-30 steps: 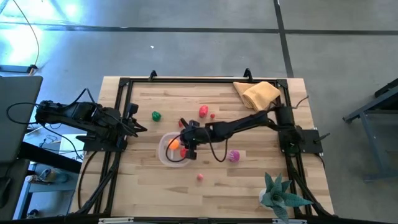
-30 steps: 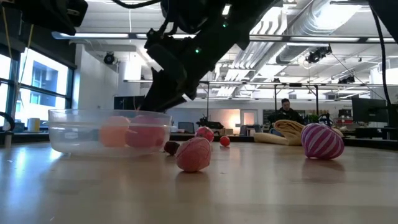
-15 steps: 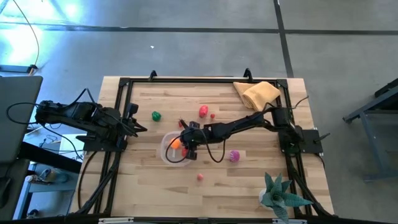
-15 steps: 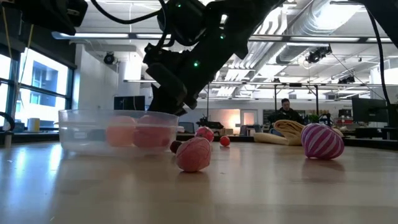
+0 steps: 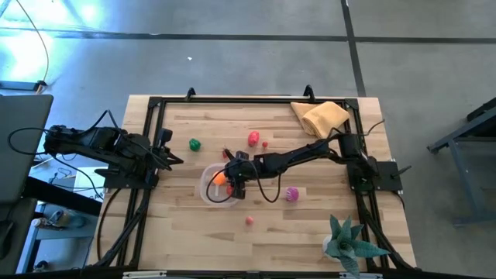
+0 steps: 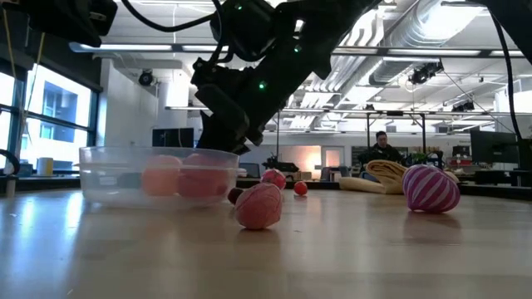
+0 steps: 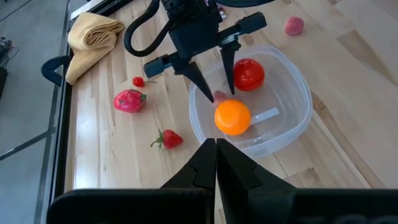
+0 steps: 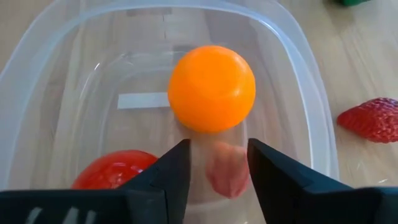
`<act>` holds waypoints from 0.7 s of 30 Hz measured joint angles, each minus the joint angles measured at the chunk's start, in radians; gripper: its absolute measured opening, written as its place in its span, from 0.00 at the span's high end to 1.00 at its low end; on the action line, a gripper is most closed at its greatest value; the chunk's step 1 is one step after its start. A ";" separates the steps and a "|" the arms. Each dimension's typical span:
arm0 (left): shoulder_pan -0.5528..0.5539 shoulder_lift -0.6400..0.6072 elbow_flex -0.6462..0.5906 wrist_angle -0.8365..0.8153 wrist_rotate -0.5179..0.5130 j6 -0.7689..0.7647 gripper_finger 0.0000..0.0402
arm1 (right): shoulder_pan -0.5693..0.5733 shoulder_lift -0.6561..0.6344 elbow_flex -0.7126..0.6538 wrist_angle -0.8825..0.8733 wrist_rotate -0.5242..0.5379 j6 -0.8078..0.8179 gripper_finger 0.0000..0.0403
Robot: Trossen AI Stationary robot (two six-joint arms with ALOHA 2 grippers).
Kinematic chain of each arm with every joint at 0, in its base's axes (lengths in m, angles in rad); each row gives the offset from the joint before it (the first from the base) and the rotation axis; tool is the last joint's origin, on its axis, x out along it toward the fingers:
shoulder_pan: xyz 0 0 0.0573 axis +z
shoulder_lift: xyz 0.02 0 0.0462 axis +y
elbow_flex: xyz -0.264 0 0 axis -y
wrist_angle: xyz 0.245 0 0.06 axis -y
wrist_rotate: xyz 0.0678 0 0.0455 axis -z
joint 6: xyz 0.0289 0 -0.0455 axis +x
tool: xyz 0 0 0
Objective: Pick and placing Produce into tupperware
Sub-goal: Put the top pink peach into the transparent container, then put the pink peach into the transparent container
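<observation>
The clear round tupperware holds an orange ball (glossy, smooth).

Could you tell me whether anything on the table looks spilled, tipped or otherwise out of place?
Nothing stands out. The tupperware sits upright, holding an orange fruit, a red one and a pink piece under the open right gripper. Other produce lies loose nearby.

Nothing readable anywhere, no brand, number or sign. Only a blank white sticker on the tupperware floor, no print showing on it.
</observation>
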 joint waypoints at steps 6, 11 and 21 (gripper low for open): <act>0.000 0.000 0.000 0.000 0.000 0.000 0.99 | 0.001 -0.002 -0.001 0.005 0.001 -0.010 0.57; 0.000 0.000 0.000 0.000 0.000 0.000 0.99 | 0.010 -0.033 -0.001 -0.003 0.006 -0.012 0.57; 0.000 0.000 0.000 0.000 0.000 0.000 0.99 | 0.149 -0.197 -0.001 -0.166 0.144 -0.001 0.57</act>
